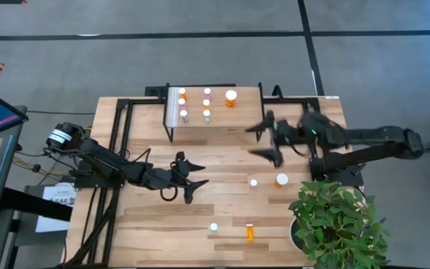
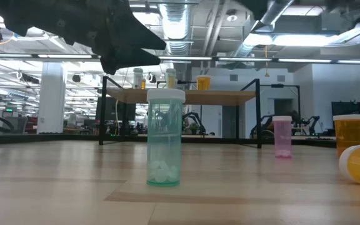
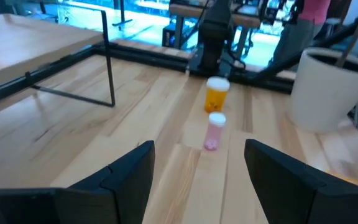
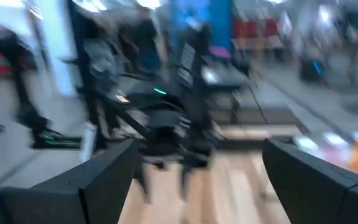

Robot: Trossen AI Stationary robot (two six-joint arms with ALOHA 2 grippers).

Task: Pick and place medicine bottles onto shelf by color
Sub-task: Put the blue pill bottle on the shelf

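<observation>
On the shelf (image 1: 215, 123), at the far middle of the table (image 1: 148, 217), several medicine bottles (image 1: 207, 103) already stand in short rows with white caps up, a wider orange one (image 1: 231, 98) at the end nearer the right arm. Four bottles wait on the tabletop: a pink bottle (image 1: 253, 183) and a wide orange bottle (image 1: 282, 179) mid-table toward the right arm's side, a green bottle (image 1: 213, 227) upright near the front edge, and a small orange bottle (image 1: 250, 232) lying on its side just beside it.

Step in hand, as I judge it: between placements, fetching the next bottle. Left gripper (image 1: 189, 178) hovers over bare wood mid-table, fingers spread and empty; its wrist view looks straight at the pink bottle with the orange one behind. Right gripper (image 1: 267, 142) hangs just beside the shelf's near right corner, jaws released, nothing between them; its wrist view is smeared, so I would not say exactly what it faces.

Next move probably calls for the left arm to advance, straddle the pink bottle's body below the cap, and keep it upright while closing.

Surface: light butcher-block planks, black frame rails along the edges, a potted plant (image 1: 334, 224) at the front right corner. Room: grey floor with dark lines, open ceiling with ducts and strip lights, other benches and arms far behind.
</observation>
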